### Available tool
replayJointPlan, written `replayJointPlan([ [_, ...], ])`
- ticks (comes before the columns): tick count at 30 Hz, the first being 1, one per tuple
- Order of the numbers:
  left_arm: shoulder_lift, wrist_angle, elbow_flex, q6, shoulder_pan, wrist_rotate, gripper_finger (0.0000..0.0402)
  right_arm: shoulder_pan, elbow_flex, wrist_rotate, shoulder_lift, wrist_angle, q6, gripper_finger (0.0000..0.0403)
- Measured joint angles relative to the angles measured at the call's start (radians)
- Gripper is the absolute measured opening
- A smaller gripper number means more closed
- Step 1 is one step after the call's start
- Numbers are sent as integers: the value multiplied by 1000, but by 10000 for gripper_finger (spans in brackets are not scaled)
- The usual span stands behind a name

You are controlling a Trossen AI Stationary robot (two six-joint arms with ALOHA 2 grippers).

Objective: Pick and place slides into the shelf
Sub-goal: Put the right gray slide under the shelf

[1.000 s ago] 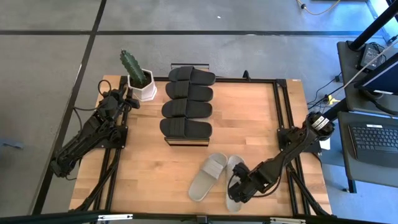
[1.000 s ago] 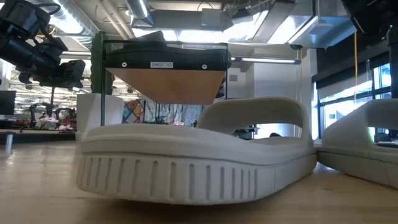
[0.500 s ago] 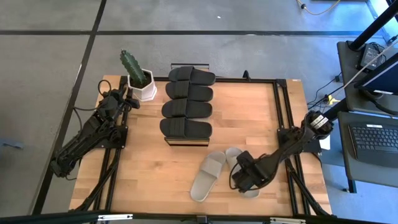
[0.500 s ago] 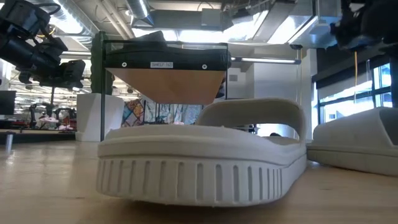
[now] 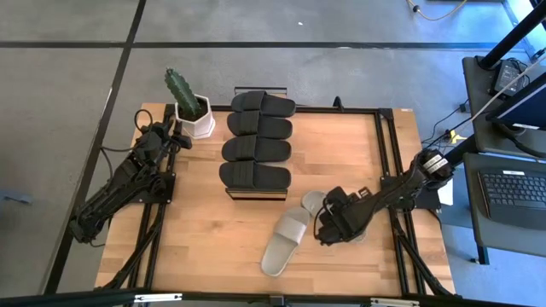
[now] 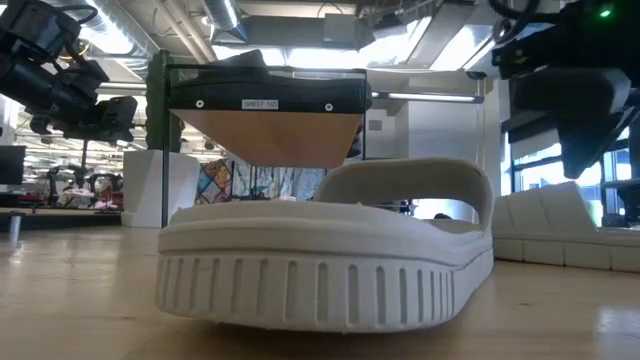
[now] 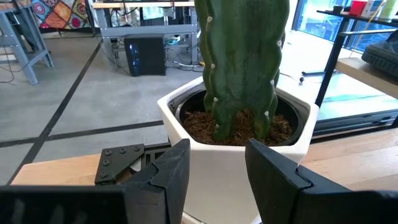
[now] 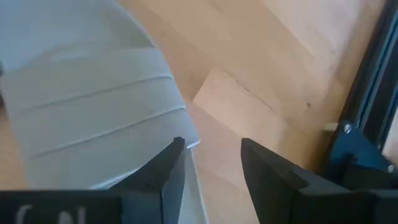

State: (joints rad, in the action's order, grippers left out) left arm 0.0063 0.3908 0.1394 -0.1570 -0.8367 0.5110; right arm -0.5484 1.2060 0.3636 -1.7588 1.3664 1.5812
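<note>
A light grey-beige open-toe slide lies under the open right gripper at the near right part of the light wood plank table.

The slide's edge is seen beside the left dark finger in the right wrist view. Its mate, a second grey-beige slide, is laid flat on the table just beside it, nearer the front edge, and is seen filling the low view. Four black wide-strap slides are lined up on top of the low dark-framed shelf at the middle of the table. The left gripper is parked at the far left corner, its fingers parted and holding nothing, just before the white hexagonal pot with the green cactus.
</note>
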Motion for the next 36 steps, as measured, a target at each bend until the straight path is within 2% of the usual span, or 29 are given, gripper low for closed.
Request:
replayJointPlan([
  [5,0,0,0,0,0,0,147,1,0,-42,0,-1,-163,155],
  [11,0,0,0,0,0,0,147,-44,0,-40,0,-2,-355,155],
  [15,0,0,0,0,0,0,147,-98,0,55,0,-5,-436,155],
  [28,0,0,0,0,0,0,147,-221,0,208,1,-7,-311,155],
  [32,0,0,0,0,0,0,147,-249,-10,220,1,5,-225,155],
  [36,0,0,0,0,0,0,147,-276,-78,220,1,-33,-100,155],
])
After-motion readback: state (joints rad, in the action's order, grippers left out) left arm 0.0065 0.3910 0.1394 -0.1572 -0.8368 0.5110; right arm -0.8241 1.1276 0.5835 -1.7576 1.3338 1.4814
